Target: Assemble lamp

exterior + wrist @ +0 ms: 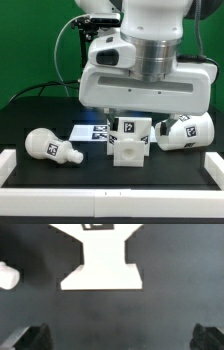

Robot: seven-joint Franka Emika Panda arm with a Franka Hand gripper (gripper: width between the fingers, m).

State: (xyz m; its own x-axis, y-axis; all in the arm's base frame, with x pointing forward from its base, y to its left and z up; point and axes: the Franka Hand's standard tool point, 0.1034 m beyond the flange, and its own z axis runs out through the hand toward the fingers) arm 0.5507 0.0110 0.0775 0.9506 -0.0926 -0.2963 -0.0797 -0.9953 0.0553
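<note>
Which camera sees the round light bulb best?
The exterior view: the bulb lies whole on its side, tag and neck showing. The wrist view catches only a white sliver at the picture's edge, maybe the bulb; I cannot tell.

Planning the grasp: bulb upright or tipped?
Tipped. The bulb lies on its side, neck toward the exterior view's right.

No legible txt/nos; black sq tags (128, 127) on bulb (60, 150), base (131, 148), shade (190, 132) unreadable.
</note>
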